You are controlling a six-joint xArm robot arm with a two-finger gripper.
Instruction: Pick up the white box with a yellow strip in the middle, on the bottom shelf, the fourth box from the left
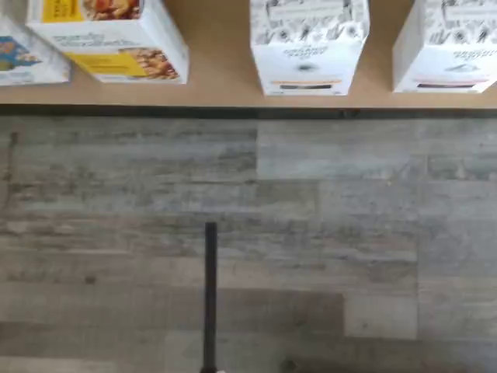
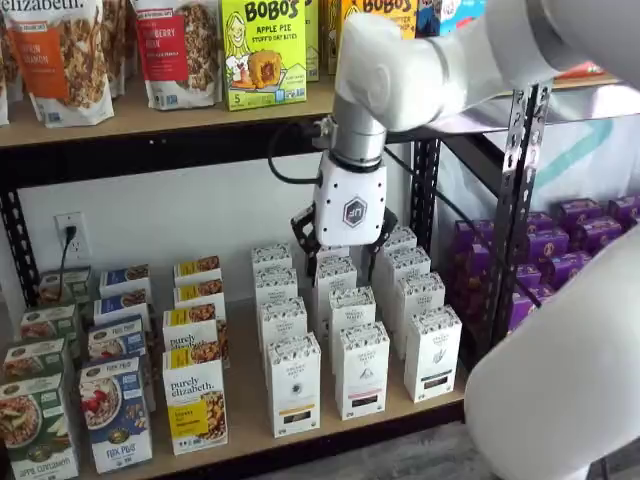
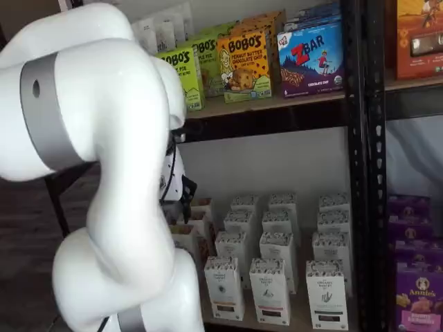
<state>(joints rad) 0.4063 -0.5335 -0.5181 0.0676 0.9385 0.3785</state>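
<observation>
The white box (image 2: pixel 295 385) stands at the front of the bottom shelf (image 2: pixel 330 440), just right of the purely elizabeth box (image 2: pixel 194 405). It is tall and narrow, with a speckled top band and a dark strip near its base. The wrist view shows the white box (image 1: pixel 309 47) from above, near the shelf's front rail (image 1: pixel 248 112). It also appears as the white box (image 3: pixel 223 287) in a shelf view. My gripper (image 2: pixel 342 252) hangs in front of the shelf, forward of and above that box. Its black fingers (image 2: pixel 303 235) stand apart, open, with nothing between them.
More white boxes (image 2: pixel 362 370) fill the rows to the right and behind. Green and blue cartons (image 2: pixel 115 410) stand at the left. A black upright (image 2: pixel 515 200) borders the shelf's right end, with purple boxes (image 2: pixel 580 240) beyond. A thin dark bar (image 1: pixel 210 295) crosses the grey plank floor.
</observation>
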